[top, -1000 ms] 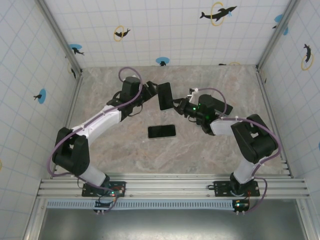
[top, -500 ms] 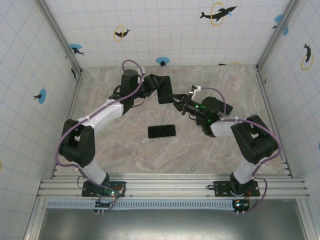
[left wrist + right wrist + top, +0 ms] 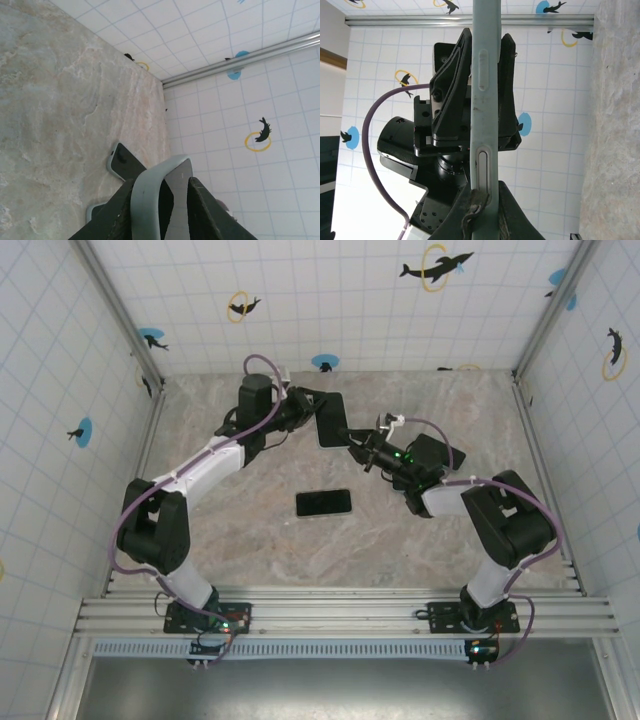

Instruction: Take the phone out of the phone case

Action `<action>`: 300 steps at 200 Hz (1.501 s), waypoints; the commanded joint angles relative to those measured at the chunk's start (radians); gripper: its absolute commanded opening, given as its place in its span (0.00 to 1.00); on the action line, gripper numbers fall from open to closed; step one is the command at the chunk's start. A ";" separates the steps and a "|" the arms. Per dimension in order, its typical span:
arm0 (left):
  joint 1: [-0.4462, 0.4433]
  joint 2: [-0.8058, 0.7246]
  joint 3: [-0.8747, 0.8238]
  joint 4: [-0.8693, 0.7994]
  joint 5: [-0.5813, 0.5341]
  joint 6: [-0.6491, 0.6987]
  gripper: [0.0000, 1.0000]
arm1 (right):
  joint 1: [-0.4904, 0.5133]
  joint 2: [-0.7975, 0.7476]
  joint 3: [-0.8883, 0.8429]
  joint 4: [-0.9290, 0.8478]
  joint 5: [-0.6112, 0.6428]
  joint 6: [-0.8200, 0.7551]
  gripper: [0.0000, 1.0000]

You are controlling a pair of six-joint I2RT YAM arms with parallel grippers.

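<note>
Left gripper [image 3: 314, 415] closing on phone case [image 3: 332, 423], left edge. Case aloft, phone still inside. Another phone flat on table [image 3: 240, 540], near side of case, well apart. Right gripper [image 3: 356, 449] pinched on case, right end. Extraction not done; left: take phone out.

There's the left arm [image 3: 205, 468] and right arm [image 3: 505, 525], white shells over chunky black joints, a purple cable [image 3: 262, 364] looping along each, green lights [image 3: 401, 453] glowing by the right wrist, and the left gripper [image 3: 160, 184] all black, wedge-shaped fingers [image 3: 200, 210]
</note>
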 commanded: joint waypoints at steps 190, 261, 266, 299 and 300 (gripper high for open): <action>-0.062 -0.075 -0.104 0.407 -0.310 -0.292 0.00 | 0.047 -0.091 -0.124 0.135 0.143 -0.265 0.47; -0.123 -0.082 -0.112 0.445 -0.409 -0.310 0.00 | 0.061 -0.078 -0.076 0.147 0.158 -0.324 0.34; -0.127 -0.082 -0.111 0.444 -0.414 -0.309 0.00 | 0.061 -0.079 -0.073 0.147 0.158 -0.326 0.33; -0.141 -0.073 -0.102 0.450 -0.420 -0.321 0.00 | 0.060 -0.080 -0.051 0.109 0.158 -0.369 0.29; -0.143 -0.074 -0.102 0.451 -0.420 -0.321 0.00 | 0.059 -0.080 -0.050 0.107 0.158 -0.370 0.29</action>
